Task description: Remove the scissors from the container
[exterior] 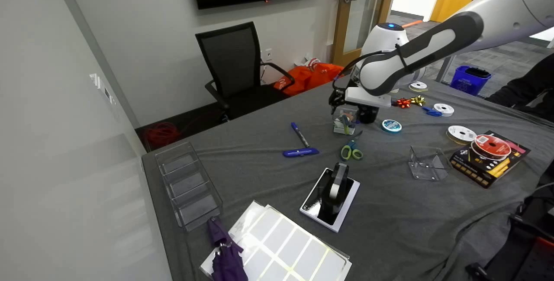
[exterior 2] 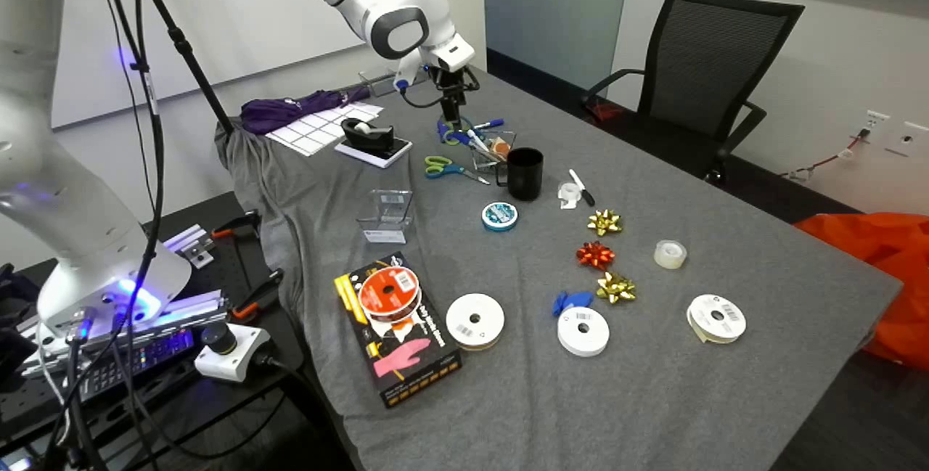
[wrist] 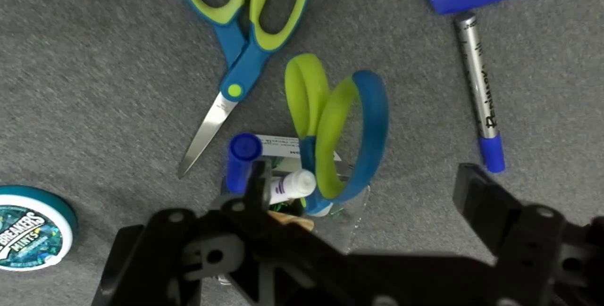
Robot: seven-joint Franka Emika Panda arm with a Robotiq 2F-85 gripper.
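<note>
Inside clear container (wrist: 348, 225) — scissors (wrist: 326, 150), handles up — seen between widely spread jaws in wrist view.

- Wrist view, lower middle: claw (wrist: 365, 178) covers much of the container (wrist: 348, 226)
- Centre: scissors (wrist: 376, 131) in it, blades mostly hidden
- Left edge: mint tin (wrist: 33, 237) cut off

Bare cloth (wrist: 424, 131) separates the boxed scissors (wrist: 375, 131) from the silver marker (wrist: 477, 70); a white tube (wrist: 292, 187) seemingly crowds them.

grey-clothed table (exterior 2: 639, 406) | on it: clear container (exterior: 338, 127) | loose scissors (wrist: 243, 77) beside it | black mug (exterior 2: 524, 175) | mints tub (exterior 2: 500, 216) | silver marker (wrist: 480, 91)
</note>
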